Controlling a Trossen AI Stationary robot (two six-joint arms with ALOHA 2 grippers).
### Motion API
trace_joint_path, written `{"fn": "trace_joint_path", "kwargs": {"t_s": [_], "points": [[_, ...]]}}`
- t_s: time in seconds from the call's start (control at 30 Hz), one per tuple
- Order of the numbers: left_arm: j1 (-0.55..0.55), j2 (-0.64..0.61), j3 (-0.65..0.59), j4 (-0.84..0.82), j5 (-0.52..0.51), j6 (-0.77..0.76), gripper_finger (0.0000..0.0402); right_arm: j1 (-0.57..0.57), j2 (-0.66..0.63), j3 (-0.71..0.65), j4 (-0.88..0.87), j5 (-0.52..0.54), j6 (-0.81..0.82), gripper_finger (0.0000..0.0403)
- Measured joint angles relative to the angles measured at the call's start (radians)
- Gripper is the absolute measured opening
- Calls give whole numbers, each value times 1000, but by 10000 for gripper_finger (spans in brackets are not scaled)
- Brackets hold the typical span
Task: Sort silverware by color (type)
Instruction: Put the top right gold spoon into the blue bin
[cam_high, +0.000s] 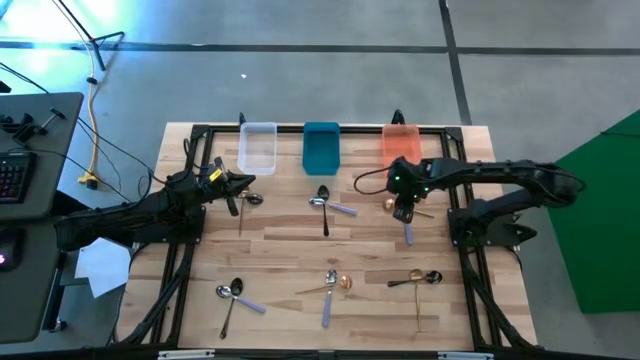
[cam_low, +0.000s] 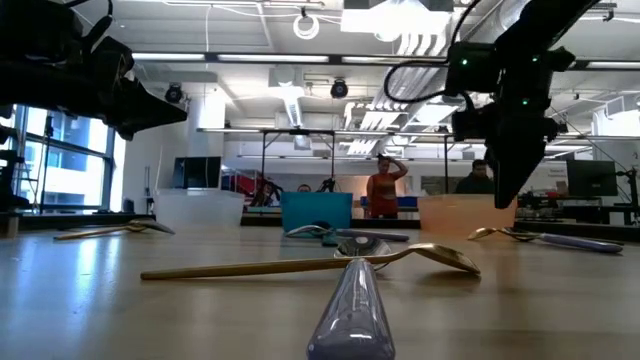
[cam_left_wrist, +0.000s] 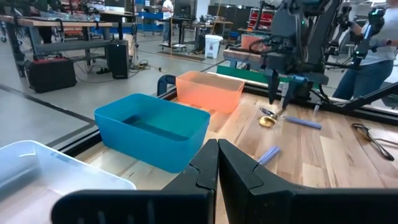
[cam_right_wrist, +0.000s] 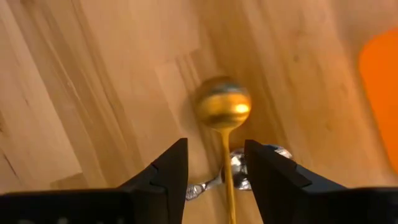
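My right gripper (cam_right_wrist: 216, 149) is open and points down over a gold spoon (cam_right_wrist: 222, 107) near the orange bin (cam_high: 401, 143). Its fingers stand on either side of the spoon's slim handle (cam_right_wrist: 227, 180) without touching it. A silver spoon bowl (cam_right_wrist: 239, 168) lies under that handle. In the low view this gripper (cam_low: 503, 200) hangs a little above the tabletop. My left gripper (cam_left_wrist: 217, 144) is shut and raised near the clear bin (cam_high: 257, 148), over a small group of spoons (cam_high: 250, 200). I see nothing between its fingers.
A teal bin (cam_high: 321, 147) stands between the clear and orange bins along the far edge. More spoons lie in groups at mid-table (cam_high: 322, 200), near left (cam_high: 232, 292), near centre (cam_high: 335, 283) and near right (cam_high: 420, 278). Bare wood lies between the groups. People stand in the room behind.
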Motion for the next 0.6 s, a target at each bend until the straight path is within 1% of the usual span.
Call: {"fn": "trace_joint_path", "kwargs": {"t_s": [0.17,0.37,0.5,0.6], "points": [[0,0,0,0,0,0,3,6,92,26,-6,7,-8,132],[0,0,0,0,0,5,3,5,171,38,-7,30,-16,120],[0,0,0,0,0,1,3,5,208,38,6,45,-28,102],[0,0,0,6,0,15,3,5,228,38,36,46,-42,80]]}}
